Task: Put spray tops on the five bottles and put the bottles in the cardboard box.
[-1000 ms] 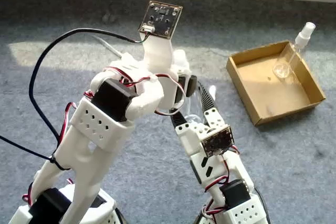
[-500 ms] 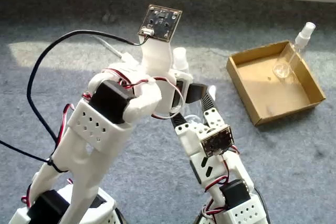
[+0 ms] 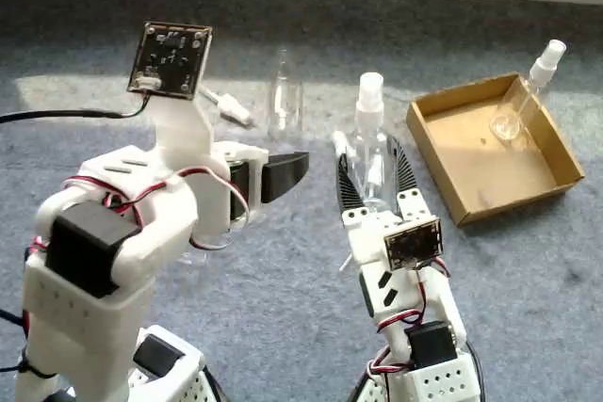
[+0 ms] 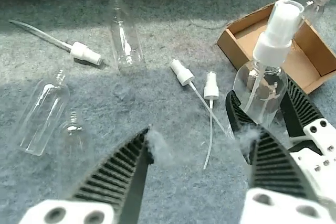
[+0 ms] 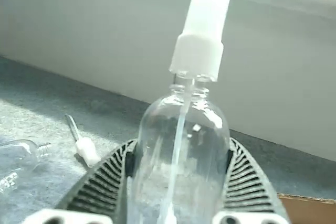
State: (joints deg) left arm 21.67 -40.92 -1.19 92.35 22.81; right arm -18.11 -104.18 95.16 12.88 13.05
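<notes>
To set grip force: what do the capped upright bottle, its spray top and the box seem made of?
Bottle: clear and glossy, likely plastic, maybe glass; its tube shows through. Spray top: smooth opaque white plastic. Box: matte brown cardboard.

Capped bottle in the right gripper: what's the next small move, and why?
Probably swing the right gripper toward the cardboard box. It is shut on the upright bottle, whose spray top looks seated, and the left gripper is open and apart from it, so capping seems done.
</notes>
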